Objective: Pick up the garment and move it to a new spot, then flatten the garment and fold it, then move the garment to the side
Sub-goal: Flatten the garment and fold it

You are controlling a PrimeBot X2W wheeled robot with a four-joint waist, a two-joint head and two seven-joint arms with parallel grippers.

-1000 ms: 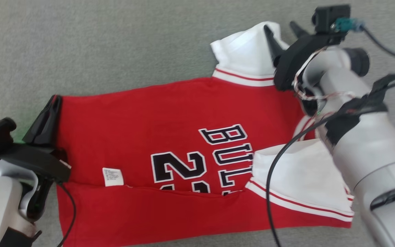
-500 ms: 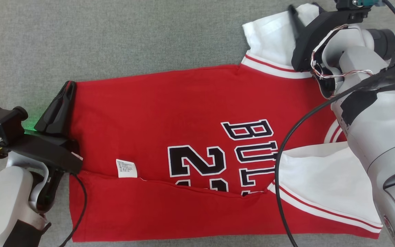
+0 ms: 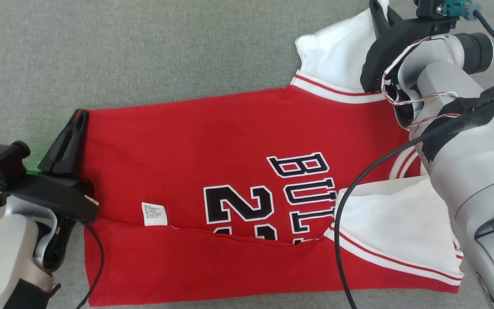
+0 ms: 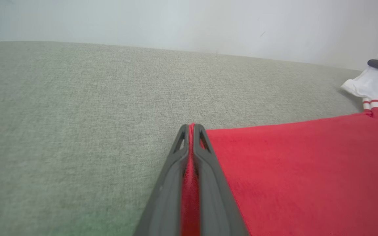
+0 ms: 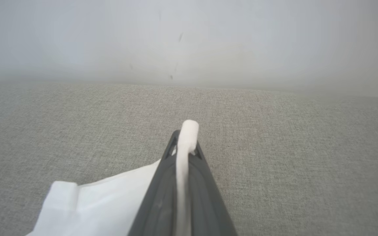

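As the left pincer point(image 4: 191, 129) clamps a hem corner point(image 4: 220, 142) of the red Bulls jersey point(image 3: 212, 137) and the right pincer point(image 5: 185, 142) its white sleeve point(image 3: 337, 49), lift both evenly. Keep the edge taut.

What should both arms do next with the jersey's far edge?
Probably lift both grippers together and draw that edge toward the robot. The left gripper is shut on the red hem corner, the right gripper on the white sleeve, and the jersey lies flat with its near strip already folded over.
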